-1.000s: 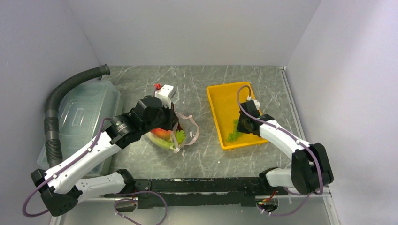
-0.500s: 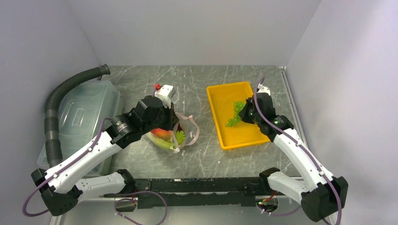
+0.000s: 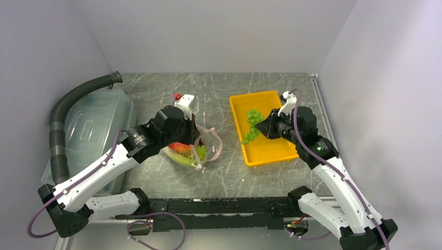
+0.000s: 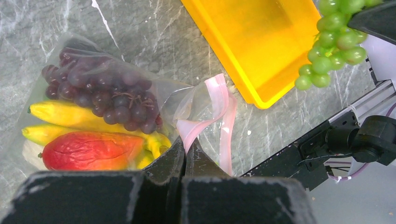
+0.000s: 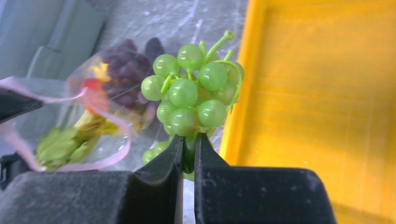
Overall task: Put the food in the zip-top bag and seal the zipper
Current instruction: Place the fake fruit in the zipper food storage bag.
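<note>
The clear zip-top bag lies at table centre. It holds dark grapes, yellow bananas, a red-orange fruit and a pale green leek. My left gripper is shut on the pink zipper strip and holds the bag's mouth open. My right gripper is shut on the green grapes and holds them in the air above the yellow tray's left rim, right of the bag mouth. The bunch also shows in the top view.
The yellow tray stands right of centre. A large translucent lidded bin with a grey corrugated hose over it stands at the left. A small white block with a red part is mounted on my left arm.
My right gripper has lifted the green grapes out of the tray and carried them up and left toward the bag. My left gripper still holds the zipper strip, nearly unmoved.
</note>
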### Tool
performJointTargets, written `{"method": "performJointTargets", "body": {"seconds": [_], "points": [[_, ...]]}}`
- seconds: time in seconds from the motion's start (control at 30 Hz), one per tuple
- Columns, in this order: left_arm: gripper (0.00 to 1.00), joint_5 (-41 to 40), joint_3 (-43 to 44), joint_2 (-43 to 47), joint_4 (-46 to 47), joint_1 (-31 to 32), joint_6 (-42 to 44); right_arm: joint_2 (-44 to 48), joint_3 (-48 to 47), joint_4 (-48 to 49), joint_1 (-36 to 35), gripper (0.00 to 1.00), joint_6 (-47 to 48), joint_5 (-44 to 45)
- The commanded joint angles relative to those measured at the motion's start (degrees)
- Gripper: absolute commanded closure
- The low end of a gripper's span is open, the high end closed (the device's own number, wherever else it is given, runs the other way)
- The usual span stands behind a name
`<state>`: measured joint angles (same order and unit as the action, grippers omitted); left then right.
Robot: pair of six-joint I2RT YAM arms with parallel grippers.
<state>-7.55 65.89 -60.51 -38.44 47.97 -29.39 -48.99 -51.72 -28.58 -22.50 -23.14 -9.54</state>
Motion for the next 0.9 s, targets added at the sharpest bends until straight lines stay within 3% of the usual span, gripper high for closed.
{"method": "performJointTargets", "body": {"seconds": [0.0,0.3,0.67,0.87], "points": [[1.0,-0.49,2.53,-0.2,1.52,-0.13,-0.47,3.59,-2.06,7.43,-1.88,1.0,2.49,-9.74],[1.0,1.24,3.45,-0.72,1.25,-0.16,-0.27,5.94,-1.55,12.0,-10.48,1.0,7.27,-16.28],[1.0,4.24,7.32,0.39,-3.68,-0.15,3.01,1.01,-7.65,5.21,-16.66,1.0,15.76,-29.31],[1.0,6.52,8.67,-0.13,-5.36,-0.13,3.9,-3.33,-9.8,1.6,-21.63,1.0,17.76,-32.01]]}}
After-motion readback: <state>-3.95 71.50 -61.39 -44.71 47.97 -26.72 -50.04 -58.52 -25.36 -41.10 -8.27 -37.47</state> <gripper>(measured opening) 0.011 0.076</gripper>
